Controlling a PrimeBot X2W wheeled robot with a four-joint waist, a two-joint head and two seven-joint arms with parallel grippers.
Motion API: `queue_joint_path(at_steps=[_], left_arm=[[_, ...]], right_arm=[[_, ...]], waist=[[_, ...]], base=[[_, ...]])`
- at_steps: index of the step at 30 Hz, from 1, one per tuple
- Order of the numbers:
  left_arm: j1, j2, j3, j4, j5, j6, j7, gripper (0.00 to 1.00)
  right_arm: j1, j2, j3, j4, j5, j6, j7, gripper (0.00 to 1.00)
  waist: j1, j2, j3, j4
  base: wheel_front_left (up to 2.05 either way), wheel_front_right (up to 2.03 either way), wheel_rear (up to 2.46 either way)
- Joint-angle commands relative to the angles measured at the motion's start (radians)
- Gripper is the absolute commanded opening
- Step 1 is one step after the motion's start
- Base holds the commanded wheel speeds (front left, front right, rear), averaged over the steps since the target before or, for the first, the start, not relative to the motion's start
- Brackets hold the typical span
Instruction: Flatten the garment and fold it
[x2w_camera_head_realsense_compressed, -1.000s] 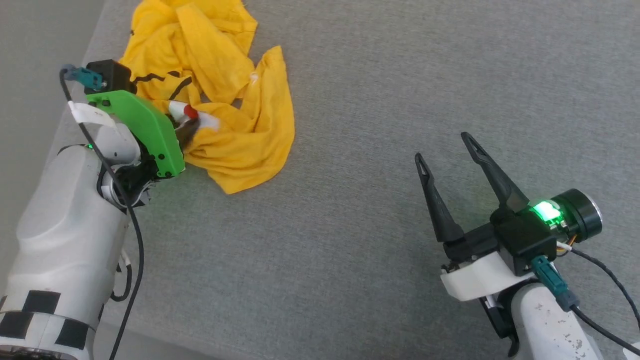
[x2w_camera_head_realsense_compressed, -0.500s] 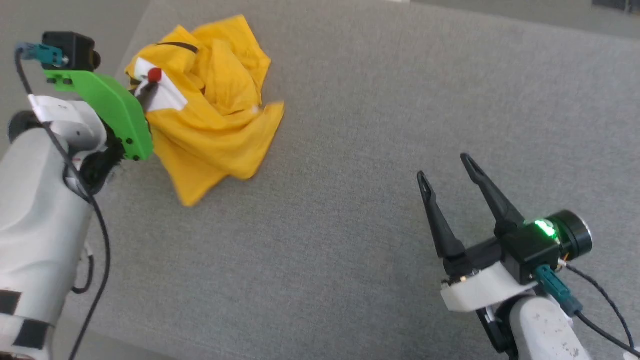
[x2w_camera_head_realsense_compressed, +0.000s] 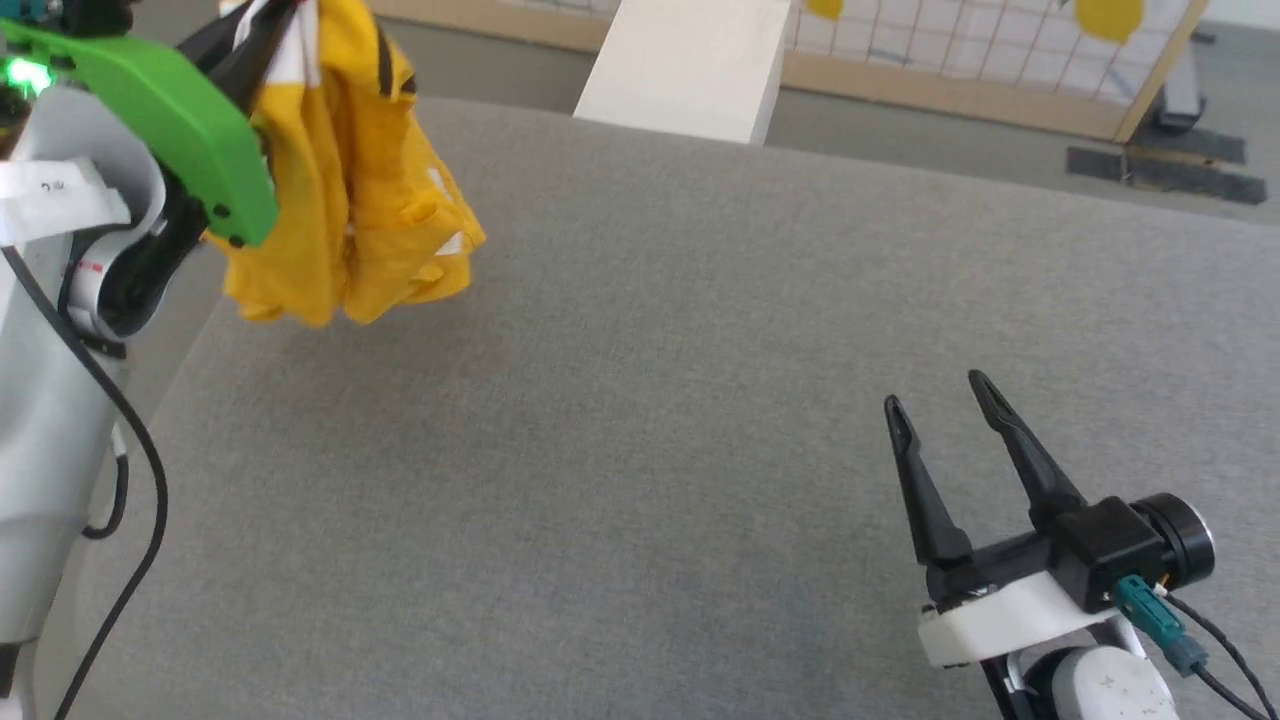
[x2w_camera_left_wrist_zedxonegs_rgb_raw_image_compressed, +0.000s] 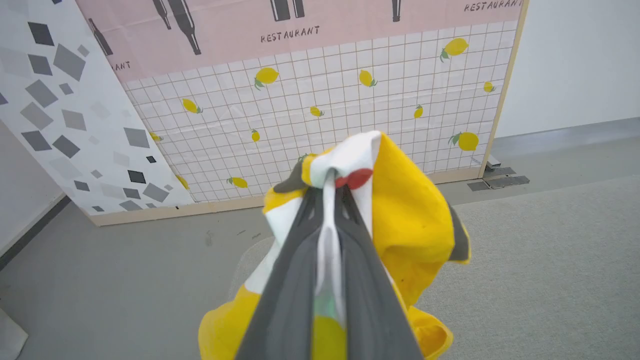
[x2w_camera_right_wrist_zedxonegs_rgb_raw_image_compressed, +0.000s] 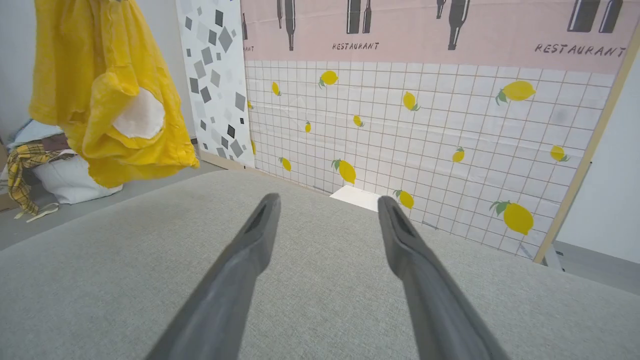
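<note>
Aloft, left end effector (x2w_camera_left_wrist_zedxonegs_rgb_raw_image_compressed: 329, 189) clamps garment (x2w_camera_head_realsense_compressed: 385, 205), print half-hidden; right end effector (x2w_camera_head_realsense_compressed: 935, 392) gapes.

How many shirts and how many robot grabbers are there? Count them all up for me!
Shirts: 1, the yellow garment, hanging from the left gripper.
Grippers: 2, the left gripper and the open right gripper.
Total: 3.
</note>
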Motion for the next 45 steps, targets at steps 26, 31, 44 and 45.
queue_joint_path(at_steps=[26,31,44,45], left_arm=[[-0.004,-0.363,-0.221,-0.243,0.044,0.118,-0.028,0.0],[0.096,-0.397,-0.296,-0.162,0.089,0.145,-0.08,0.0],[0.319,-0.448,-0.441,0.232,0.088,0.102,-0.155,0.0],[0.319,-0.455,-0.442,0.246,0.084,0.097,-0.16,0.04]], right_arm=[[0.038,-0.001,-0.243,-0.09,0.016,-0.002,-0.015,1.0],[0.041,-0.001,-0.239,-0.093,0.028,-0.002,-0.015,1.0],[0.04,-0.001,-0.22,-0.083,0.029,-0.002,-0.015,1.0],[0.04,-0.001,-0.219,-0.08,0.029,-0.002,-0.015,1.0]], waist=[[0.0001,0.0,-0.018,-0.282],[0.0001,0.0,-0.009,-0.32],[0.0001,0.0,0.016,-0.345],[0.0001,0.0,0.017,-0.34]], base=[[0.0,0.0,0.0],[0.0,0.0,0.0],[0.0,0.0,0.0],[0.0,0.0,0.0]])
